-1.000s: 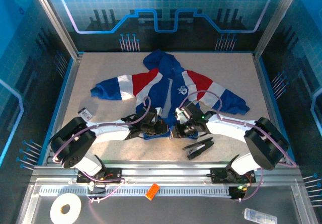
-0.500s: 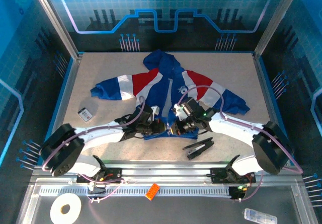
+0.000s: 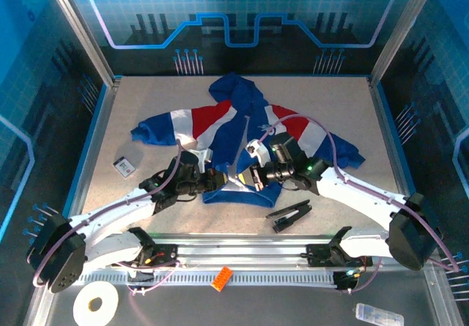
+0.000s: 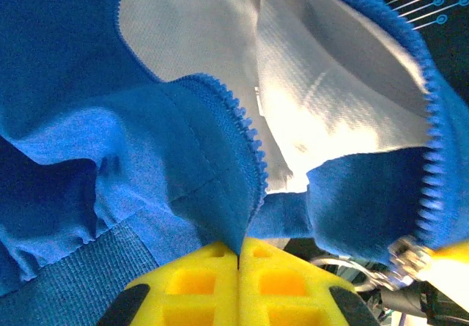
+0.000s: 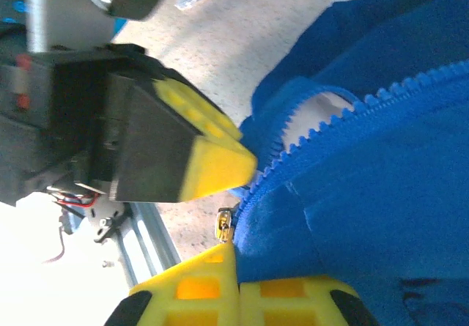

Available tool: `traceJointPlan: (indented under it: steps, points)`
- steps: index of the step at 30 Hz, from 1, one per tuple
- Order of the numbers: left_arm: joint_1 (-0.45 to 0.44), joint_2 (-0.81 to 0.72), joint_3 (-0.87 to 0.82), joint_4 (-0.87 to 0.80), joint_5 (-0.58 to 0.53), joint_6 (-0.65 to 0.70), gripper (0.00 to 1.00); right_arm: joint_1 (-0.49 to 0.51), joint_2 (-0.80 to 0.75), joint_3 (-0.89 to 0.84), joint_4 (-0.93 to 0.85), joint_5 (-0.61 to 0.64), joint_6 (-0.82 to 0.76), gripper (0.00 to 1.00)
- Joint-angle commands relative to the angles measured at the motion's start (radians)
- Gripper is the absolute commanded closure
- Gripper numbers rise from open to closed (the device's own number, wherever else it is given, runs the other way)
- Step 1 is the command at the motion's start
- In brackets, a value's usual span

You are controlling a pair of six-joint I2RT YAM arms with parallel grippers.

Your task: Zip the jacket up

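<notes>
Jacket: open, white lining showing.
Left gripper: clenched on jacket's front edge.
Right gripper: clenched on jacket beside slider.

Behind the jacket the table is bare and open. At the jacket's near hem the left arm and the right arm crowd together. A black clip lies just in front of it, and a small box at its left.

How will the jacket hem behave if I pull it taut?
Probably floppy: the jacket bunches and folds where the left gripper pinches it. Likely light, thin fabric, draping open over its white lining. The zipper teeth already curve, so they may buckle rather than stay straight.
</notes>
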Motion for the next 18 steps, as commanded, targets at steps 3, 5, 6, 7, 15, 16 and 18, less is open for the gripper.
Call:
traceJointPlan:
  steps: [3,5,6,7,15,16,18]
  points:
    - [0.009,0.042,-0.032,0.076,0.048,-0.033,1.00,0.007,0.011,-0.091,0.210,-0.120,0.014,1.00]
    - [0.009,0.064,-0.036,0.105,0.059,-0.043,1.00,0.006,0.031,-0.118,0.246,-0.118,0.012,1.00]
    - [0.008,0.078,-0.040,0.124,0.064,-0.051,1.00,0.003,0.040,-0.133,0.268,-0.124,0.013,1.00]
    - [0.008,0.091,-0.044,0.141,0.069,-0.058,1.00,-0.001,0.056,-0.153,0.306,-0.135,0.019,1.00]
    - [-0.030,0.273,-0.052,0.300,0.080,-0.135,1.00,-0.067,0.234,-0.291,0.754,-0.248,0.234,1.00]
    - [-0.032,0.286,-0.052,0.318,0.082,-0.142,1.00,-0.072,0.252,-0.294,0.768,-0.243,0.246,1.00]
    - [-0.035,0.309,-0.044,0.334,0.089,-0.147,1.00,-0.078,0.281,-0.290,0.746,-0.213,0.253,0.99]
